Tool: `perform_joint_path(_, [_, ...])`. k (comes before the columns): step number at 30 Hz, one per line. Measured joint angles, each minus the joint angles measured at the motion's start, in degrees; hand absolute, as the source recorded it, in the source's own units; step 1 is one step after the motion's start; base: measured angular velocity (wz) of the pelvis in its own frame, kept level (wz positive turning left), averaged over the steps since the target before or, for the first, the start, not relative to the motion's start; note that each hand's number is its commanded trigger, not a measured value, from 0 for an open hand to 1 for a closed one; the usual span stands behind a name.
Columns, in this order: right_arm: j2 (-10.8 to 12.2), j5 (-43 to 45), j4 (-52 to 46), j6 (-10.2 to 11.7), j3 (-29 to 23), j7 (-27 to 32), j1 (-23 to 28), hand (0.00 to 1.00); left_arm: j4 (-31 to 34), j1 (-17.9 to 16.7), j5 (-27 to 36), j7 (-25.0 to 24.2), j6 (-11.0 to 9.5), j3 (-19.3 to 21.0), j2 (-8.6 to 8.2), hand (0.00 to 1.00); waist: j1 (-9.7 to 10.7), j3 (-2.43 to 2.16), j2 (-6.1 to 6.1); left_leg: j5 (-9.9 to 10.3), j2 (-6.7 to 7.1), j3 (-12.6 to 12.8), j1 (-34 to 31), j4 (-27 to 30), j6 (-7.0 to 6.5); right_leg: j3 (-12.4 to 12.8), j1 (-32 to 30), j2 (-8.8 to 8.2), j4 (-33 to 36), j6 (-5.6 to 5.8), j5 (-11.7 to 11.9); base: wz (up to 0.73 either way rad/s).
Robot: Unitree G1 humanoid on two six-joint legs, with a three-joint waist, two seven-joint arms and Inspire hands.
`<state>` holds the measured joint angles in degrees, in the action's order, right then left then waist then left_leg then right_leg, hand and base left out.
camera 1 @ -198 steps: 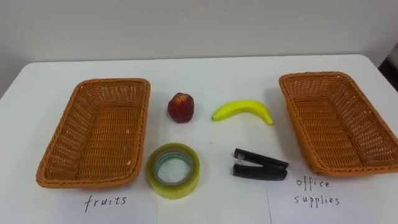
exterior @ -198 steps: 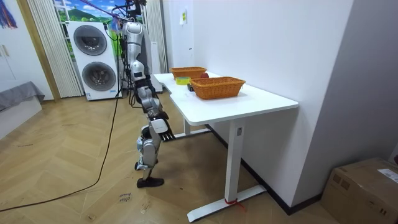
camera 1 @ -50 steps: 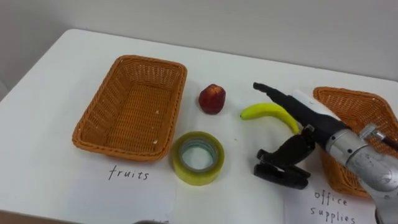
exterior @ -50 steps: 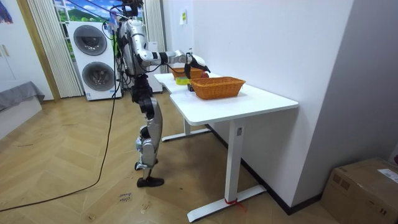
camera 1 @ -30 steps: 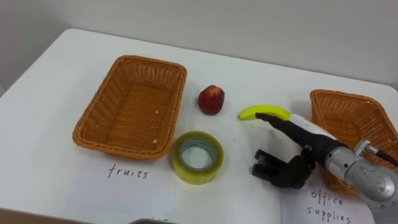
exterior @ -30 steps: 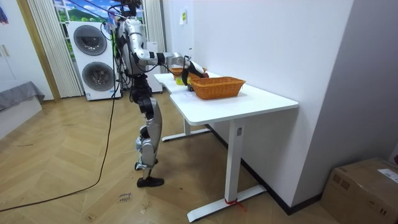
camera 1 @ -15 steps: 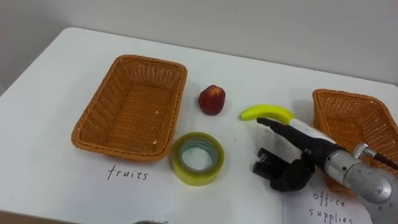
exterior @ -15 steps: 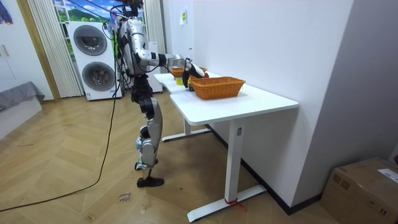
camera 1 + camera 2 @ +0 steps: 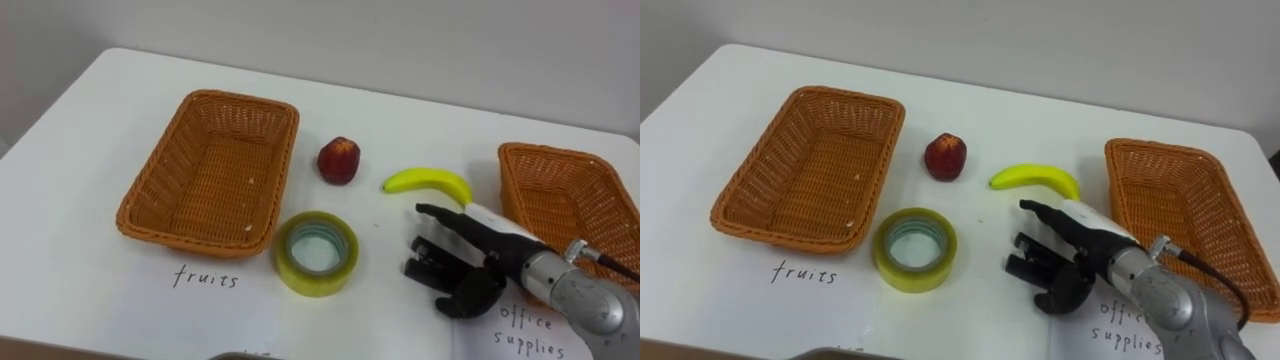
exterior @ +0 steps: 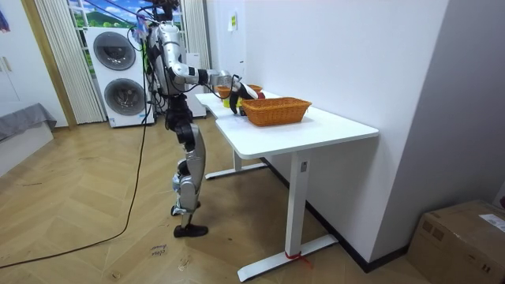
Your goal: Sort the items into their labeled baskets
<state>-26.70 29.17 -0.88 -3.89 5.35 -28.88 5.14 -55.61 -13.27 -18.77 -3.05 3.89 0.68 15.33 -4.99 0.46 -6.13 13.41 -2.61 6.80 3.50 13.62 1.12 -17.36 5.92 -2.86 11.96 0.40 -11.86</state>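
Beside the office-supplies basket point(image 9: 545, 152), your right hand point(image 9: 490, 250) is reaching for the stapler point(image 9: 416, 268): likely rigid, hinged and slick, so mid-body suits best.

Soft, even light falls from above on the white table point(image 9: 120, 100), which is bright without hard glare. Shadows are faint and short: a thin rim under the tape roll point(image 9: 317, 252), a sliver beneath the banana point(image 9: 428, 182), a small patch by the apple point(image 9: 339, 160), which carries a dull highlight. The black stapler point(image 9: 411, 268) merges with the dark curled fingers of the right hand point(image 9: 470, 265) into one dark mass, with a pale shadow below. In the room view the room is well lit, the wooden floor point(image 10: 95, 229) shows a mild sheen, and shade gathers under the table
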Motion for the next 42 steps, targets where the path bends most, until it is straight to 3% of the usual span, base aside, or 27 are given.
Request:
perform_joint_path(14, [2.2, 5.4, -2.3, -3.6, 0.0, -0.1, 0.6, 0.00, 0.4, 0.0, -2.2, -0.1, 2.2, -1.0, -0.53, 0.00, 0.0, -0.32, 0.44, 0.0, -0.09, -0.1, 0.0, 0.0, 0.00, 0.1, -0.5, -0.02, 0.7, -0.04, 0.0, 0.00])
perform_joint_path(20, [2.2, 7.4, -2.7, -3.8, 0.2, -0.8, 0.6, 0.00, 0.4, 0.0, -1.9, 0.1, 2.5, -1.2, -0.56, 0.00, 0.0, -0.50, 0.16, 0.0, -0.08, -0.1, -0.1, 0.0, 0.00, 0.1, -0.8, -0.06, 0.7, -0.11, 0.1, 0.00])
perform_joint_path(35, [2.3, 7.4, -2.7, -6.2, 0.6, -0.6, 0.5, 0.00, 0.6, 0.0, -2.0, 0.4, 3.2, -1.6, -0.56, 0.00, -0.1, -0.38, -0.16, 0.0, -0.10, 0.1, -0.2, 0.0, -0.01, 0.0, -0.9, -0.07, 0.7, -0.11, 0.1, 0.00])
perform_joint_path(41, [2.3, 12.4, -5.1, -6.6, 2.4, -1.0, 0.4, 0.00, 2.4, 0.0, -2.0, 0.3, 3.3, -1.6, -0.56, 0.00, -0.3, -0.38, -0.15, 0.0, -0.10, 0.3, -0.5, 0.0, -0.01, 0.2, -1.0, 0.02, -0.2, -0.14, 0.1, 0.00])
perform_joint_path(42, [2.4, 13.5, -5.6, -6.7, 2.5, -1.5, 0.4, 0.09, 2.6, 0.0, -2.0, 0.3, 3.3, -1.6, -0.56, 0.00, -0.3, -0.38, -0.15, 0.0, -0.09, 0.4, -0.5, 0.0, -0.01, 0.3, -1.0, 0.02, -0.2, -0.14, 0.1, 0.00])
